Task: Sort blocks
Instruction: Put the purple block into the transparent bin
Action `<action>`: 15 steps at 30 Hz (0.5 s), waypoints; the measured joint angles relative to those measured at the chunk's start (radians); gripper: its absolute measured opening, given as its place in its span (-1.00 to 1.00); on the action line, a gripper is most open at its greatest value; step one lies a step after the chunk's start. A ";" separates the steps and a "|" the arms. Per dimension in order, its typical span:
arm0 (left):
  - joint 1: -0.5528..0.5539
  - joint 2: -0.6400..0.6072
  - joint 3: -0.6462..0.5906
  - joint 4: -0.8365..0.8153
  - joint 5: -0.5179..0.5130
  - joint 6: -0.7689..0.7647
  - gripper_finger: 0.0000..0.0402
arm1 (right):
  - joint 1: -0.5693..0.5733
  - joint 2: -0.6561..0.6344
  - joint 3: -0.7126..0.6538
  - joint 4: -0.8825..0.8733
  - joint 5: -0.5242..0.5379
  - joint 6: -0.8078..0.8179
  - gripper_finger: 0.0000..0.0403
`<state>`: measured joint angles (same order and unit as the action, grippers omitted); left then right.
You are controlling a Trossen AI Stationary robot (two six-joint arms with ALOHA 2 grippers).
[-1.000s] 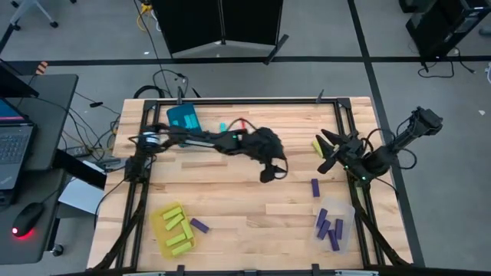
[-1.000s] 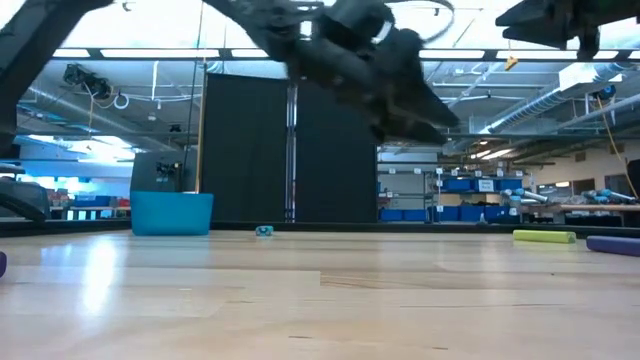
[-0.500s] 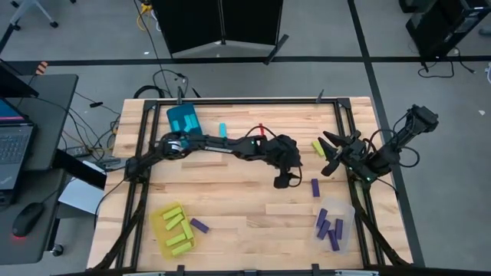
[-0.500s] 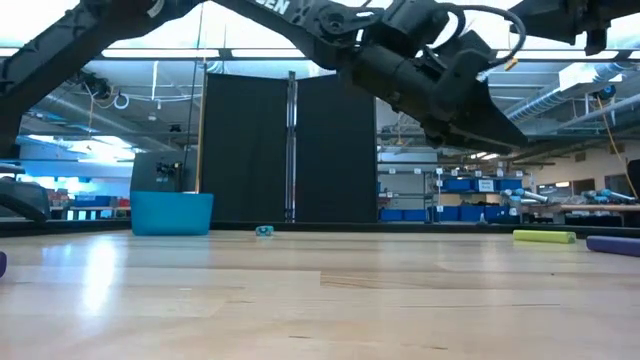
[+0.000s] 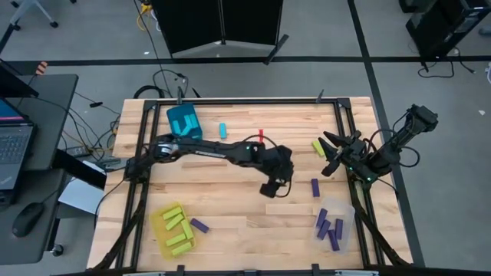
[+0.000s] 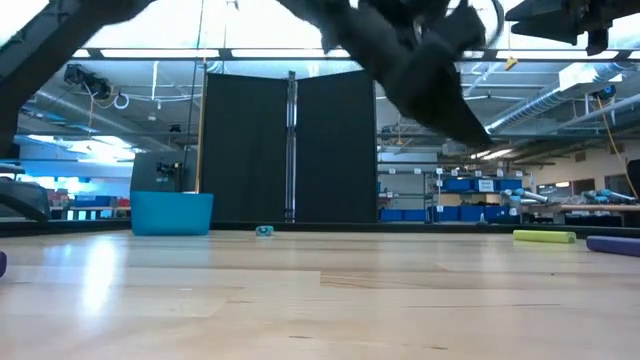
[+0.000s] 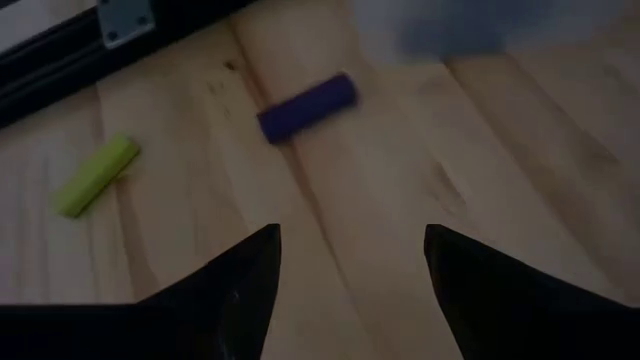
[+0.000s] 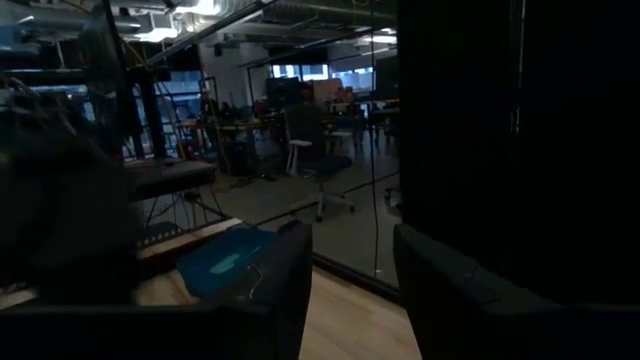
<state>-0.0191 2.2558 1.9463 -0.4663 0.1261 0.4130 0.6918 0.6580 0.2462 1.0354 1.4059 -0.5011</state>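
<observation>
We saw the left gripper hovering mid-table, fingers spread and empty, near a purple block, the right gripper parked partly open at the table's edge.

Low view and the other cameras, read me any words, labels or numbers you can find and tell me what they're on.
None can be read.
The left arm's black claw crosses the low view motion-blurred; any lettering on it is illegible.
The teal square plastic bin shows no label.
The blue storage bins on far shelves are too small to read.
</observation>
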 joint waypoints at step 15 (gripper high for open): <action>-0.229 -0.514 -0.481 -0.202 -0.271 -0.192 0.01 | 0.000 0.008 0.000 -0.001 -0.046 0.000 -0.24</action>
<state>-0.2479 1.7421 1.4648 -0.6684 -0.1449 0.2210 0.6914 0.6659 0.2466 1.0339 1.3597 -0.5006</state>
